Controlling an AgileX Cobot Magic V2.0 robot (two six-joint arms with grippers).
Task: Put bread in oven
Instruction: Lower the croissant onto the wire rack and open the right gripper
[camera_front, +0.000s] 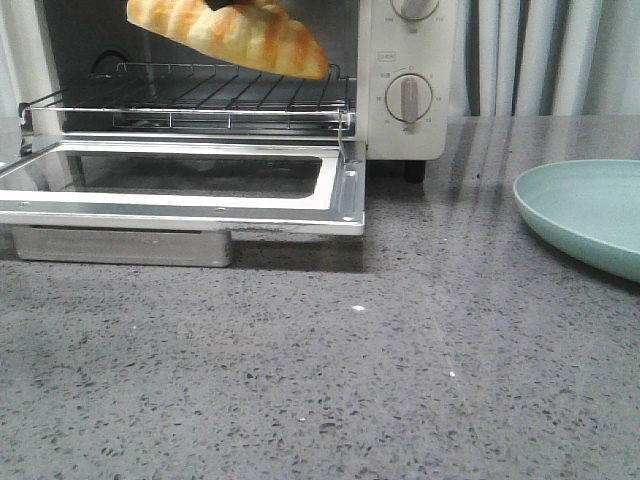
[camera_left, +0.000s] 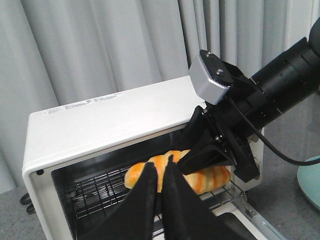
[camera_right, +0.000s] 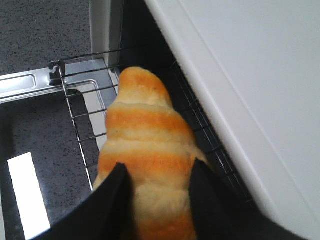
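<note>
The bread (camera_front: 240, 35), a golden-orange roll with cream ridges, hangs tilted just above the wire rack (camera_front: 200, 95) in the mouth of the cream-white oven (camera_front: 405, 130). The oven's glass door (camera_front: 200, 205) lies dropped open. My right gripper (camera_right: 157, 172) is shut on the bread (camera_right: 145, 130), one finger on each side. From the left wrist view the right gripper (camera_left: 192, 160) reaches into the oven (camera_left: 100, 120) with the bread (camera_left: 212, 177). My left gripper (camera_left: 160, 165) is shut and empty, well above and in front of the oven.
A pale green plate (camera_front: 590, 215) sits on the grey speckled counter to the right of the oven. A metal tray (camera_front: 120, 245) lies under the open door. Grey curtains hang behind. The oven's top wall (camera_right: 240, 75) is close beside the bread.
</note>
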